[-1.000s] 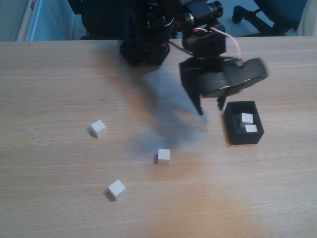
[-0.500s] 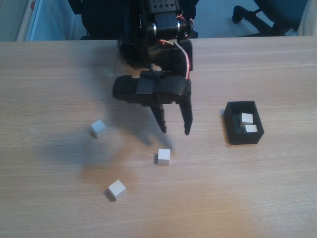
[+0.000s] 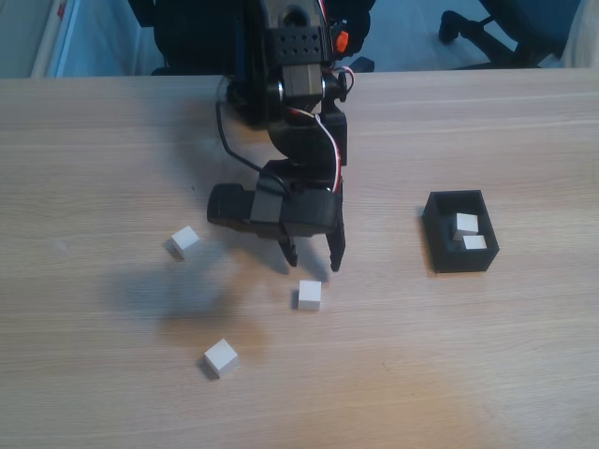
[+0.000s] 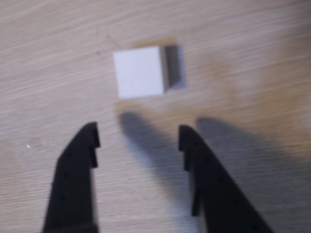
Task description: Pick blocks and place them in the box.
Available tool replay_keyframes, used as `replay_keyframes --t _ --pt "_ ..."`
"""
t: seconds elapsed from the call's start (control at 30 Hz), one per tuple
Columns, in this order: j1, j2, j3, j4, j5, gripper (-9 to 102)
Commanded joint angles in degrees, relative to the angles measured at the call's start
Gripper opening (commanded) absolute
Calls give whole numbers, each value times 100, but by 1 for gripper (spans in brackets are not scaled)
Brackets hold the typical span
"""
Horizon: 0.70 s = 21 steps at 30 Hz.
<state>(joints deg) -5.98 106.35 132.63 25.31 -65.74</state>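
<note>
I count two blocks already in the box [image 3: 460, 254] near the tabletop's right edge; three wait on the wood, so I judge the job under half done; my gripper [image 3: 313, 258] hangs empty, jaws parted wider than a cube, just short of the middle block [image 3: 310, 294], [image 4: 139, 72]; the others lie toward the left edge [image 3: 185, 241] and front edge [image 3: 221, 357]; since a second ago my arm has swung from beside the box and dropped lower.
</note>
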Motion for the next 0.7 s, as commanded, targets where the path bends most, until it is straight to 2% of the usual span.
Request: replay_keyframes --t 0.0,0.17,0.67 --pt "35 -132 -88 -246 -105 17" --pt "26 -475 -185 -598 -185 17" --pt "114 -1380 -1002 -896 -334 16"
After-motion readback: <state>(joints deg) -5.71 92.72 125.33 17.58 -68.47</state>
